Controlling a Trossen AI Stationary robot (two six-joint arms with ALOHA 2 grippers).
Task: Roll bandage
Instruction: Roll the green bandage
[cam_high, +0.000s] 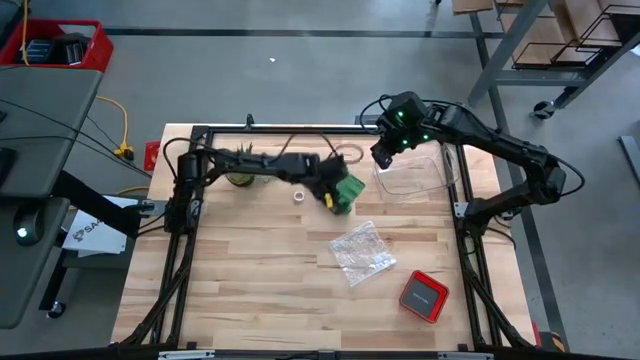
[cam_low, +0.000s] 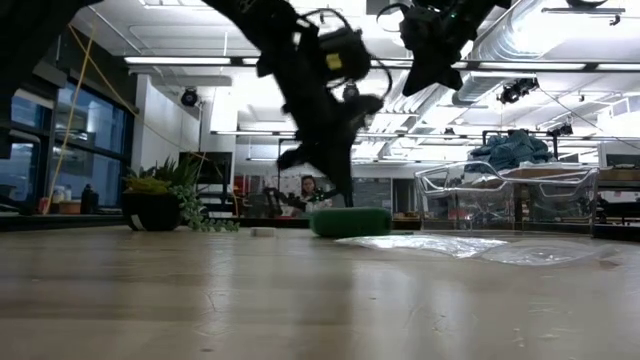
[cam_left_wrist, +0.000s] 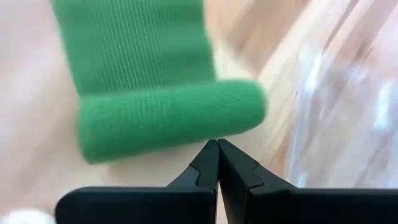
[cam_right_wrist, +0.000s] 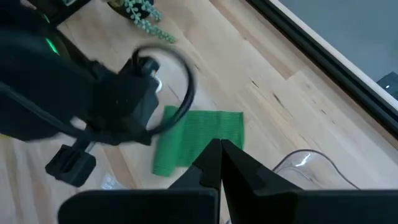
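Observation:
The bright green bandage (cam_high: 349, 193) lies on the wooden table, partly rolled: a thick rolled end (cam_left_wrist: 171, 118) with a flat strip (cam_left_wrist: 130, 43) running away from it. My left gripper (cam_left_wrist: 217, 148) is shut and slants down, its tips right at the roll's side. In the low view it (cam_low: 343, 195) hangs just above the bandage (cam_low: 350, 222). My right gripper (cam_right_wrist: 219, 149) is shut, empty and raised above the table (cam_high: 385, 152), looking down on the bandage (cam_right_wrist: 205, 134). My left gripper has its shut fingertips (cam_left_wrist: 211, 152) at the long side of the bandage's rolled end (cam_left_wrist: 205, 132), coming slanting down from above. I cannot tell whether they touch it. The bandage lies flat on the table.
A clear plastic container (cam_high: 412, 176) stands just right of the bandage, under my right arm. A small white tape ring (cam_high: 299, 197) lies left of it. A crinkly clear bag (cam_high: 360, 252) and a red box (cam_high: 423, 296) lie nearer. A potted plant (cam_high: 240, 178) sits at the far left.

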